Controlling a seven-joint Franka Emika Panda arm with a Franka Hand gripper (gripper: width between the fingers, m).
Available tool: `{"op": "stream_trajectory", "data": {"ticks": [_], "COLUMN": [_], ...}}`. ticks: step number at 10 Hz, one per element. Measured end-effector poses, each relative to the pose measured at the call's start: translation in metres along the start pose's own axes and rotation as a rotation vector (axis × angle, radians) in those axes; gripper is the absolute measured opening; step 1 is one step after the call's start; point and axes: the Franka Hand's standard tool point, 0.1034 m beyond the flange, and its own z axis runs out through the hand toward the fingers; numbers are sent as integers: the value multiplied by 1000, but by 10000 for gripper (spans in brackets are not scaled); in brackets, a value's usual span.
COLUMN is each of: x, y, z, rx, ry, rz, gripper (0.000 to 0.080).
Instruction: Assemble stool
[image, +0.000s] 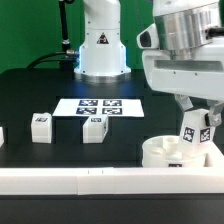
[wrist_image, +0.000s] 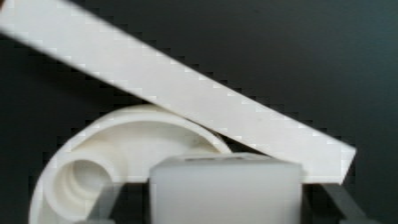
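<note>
The round white seat (image: 172, 153) lies on the black table at the exterior view's right, against the white border bar. My gripper (image: 196, 118) is shut on a white tagged leg (image: 193, 133) and holds it upright over the seat, its lower end at the seat's top. In the wrist view the leg (wrist_image: 228, 189) fills the space between my black fingers (wrist_image: 121, 200), with the seat (wrist_image: 111, 150) just behind it. Two more tagged legs (image: 41, 127) (image: 93, 129) stand loose on the table at the exterior view's left and middle.
The marker board (image: 99, 106) lies flat behind the loose legs. A long white border bar (image: 90, 178) runs along the table's front edge and the side bar at the right shows in the wrist view (wrist_image: 178, 80) as a slanted strip. The robot base (image: 102, 45) stands at the back.
</note>
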Motion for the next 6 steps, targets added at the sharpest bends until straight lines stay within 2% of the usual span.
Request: {"op": "stream_trajectory", "data": {"ticks": [5, 6], "x": [-4, 0], "y": [0, -2], "z": [2, 1], "rx": [7, 55], "ry": [-20, -33], "rz": [378, 557], "gripper": [337, 337]}}
